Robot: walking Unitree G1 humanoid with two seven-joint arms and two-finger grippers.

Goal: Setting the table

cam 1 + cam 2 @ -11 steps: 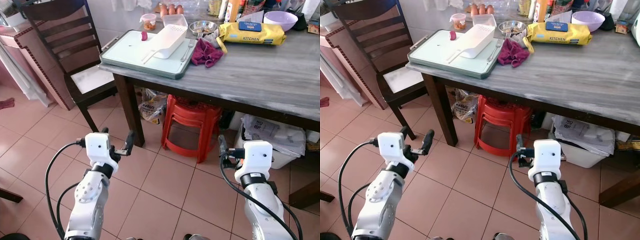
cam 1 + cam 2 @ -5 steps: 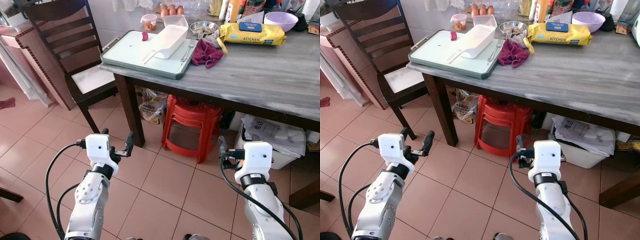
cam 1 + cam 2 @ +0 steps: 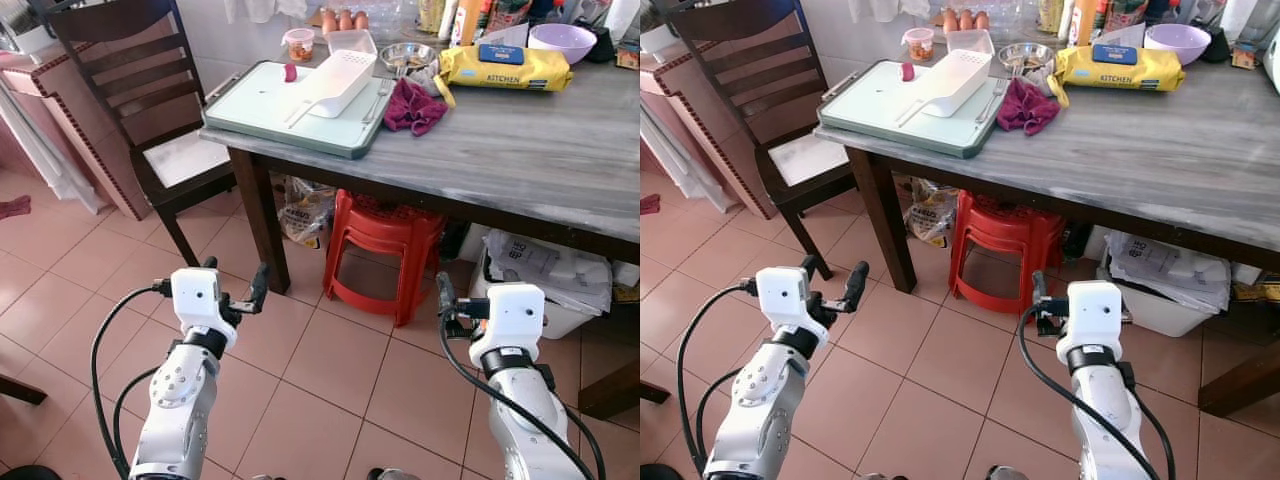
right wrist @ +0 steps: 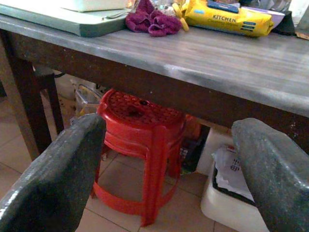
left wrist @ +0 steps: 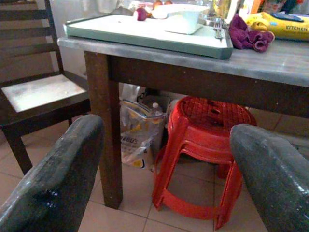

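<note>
Grey wooden table (image 3: pixel 520 150) stands ahead of and above both grippers, bearing a pale green tray (image 3: pixel 262 108) at its left corner. Left gripper (image 3: pixel 233 283) and right gripper (image 4: pixel 169 179) hang over the floor tiles, fingers spread wide, holding nothing.

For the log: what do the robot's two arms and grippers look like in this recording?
Both arms are silver metal with round bolted joint housings and loose black cables looping alongside. Each wrist ends in a boxy white module with a small dark dot. The left gripper and right gripper each carry two long black fingers with rounded, slightly speckled pads.
</note>
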